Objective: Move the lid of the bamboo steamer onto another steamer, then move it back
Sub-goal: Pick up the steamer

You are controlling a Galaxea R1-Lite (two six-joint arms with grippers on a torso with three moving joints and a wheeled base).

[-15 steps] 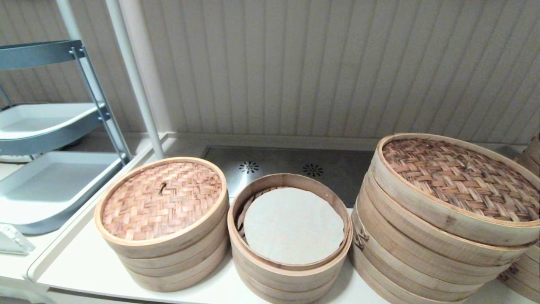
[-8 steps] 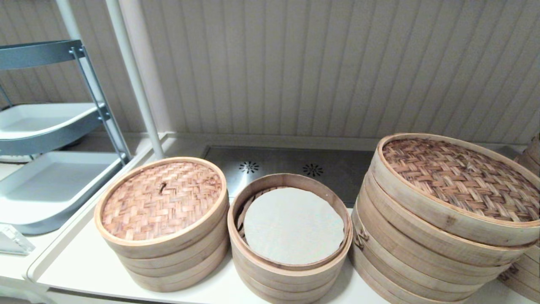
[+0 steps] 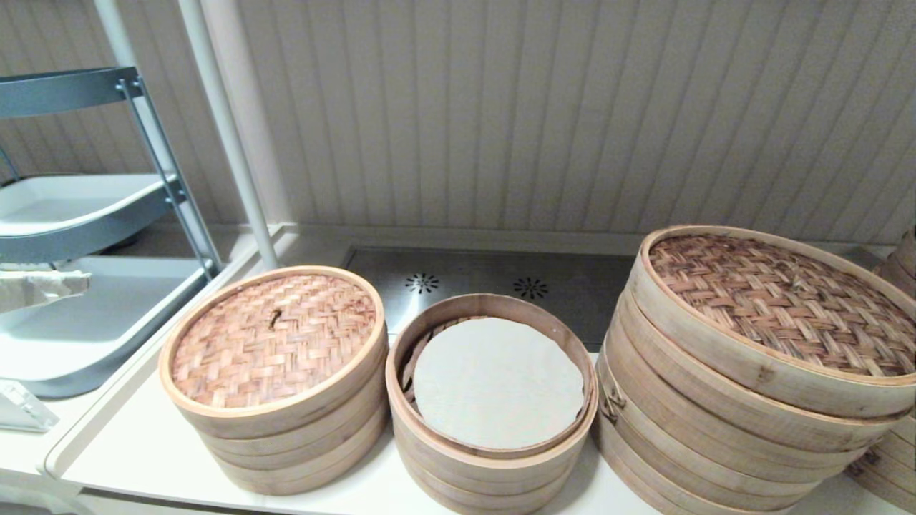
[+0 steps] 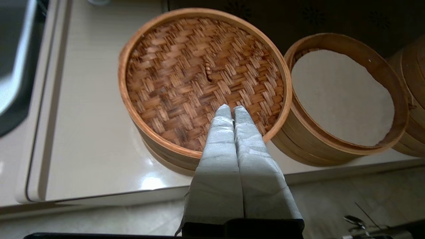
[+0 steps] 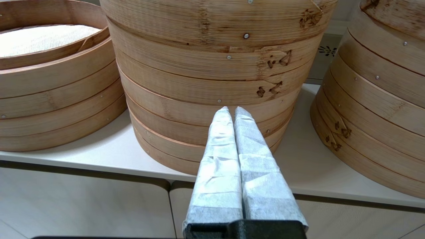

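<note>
The bamboo steamer lid (image 3: 275,340), reddish-brown weave with a dark centre knot, sits on the left small steamer stack. To its right stands another steamer (image 3: 494,383), uncovered, with a greyish-white liner and slats showing on its left side. My left gripper (image 3: 79,284) enters at the far left edge, apart from the lid. In the left wrist view this gripper (image 4: 232,109) is shut and empty, hovering over the near part of the lid (image 4: 199,76), with the lined steamer (image 4: 342,96) beside it. My right gripper (image 5: 231,111) is shut and empty, low before the counter edge.
A much larger steamer stack (image 3: 751,400) with a darker woven lid stands at the right, facing the right gripper (image 5: 215,66). Another stack (image 3: 894,458) sits at the far right edge. A grey trolley with white trays (image 3: 79,207) and a white pole (image 3: 229,136) stand left.
My left gripper's wrapped fingers have come into the head view at the left edge. The lid and steamers have not moved.
</note>
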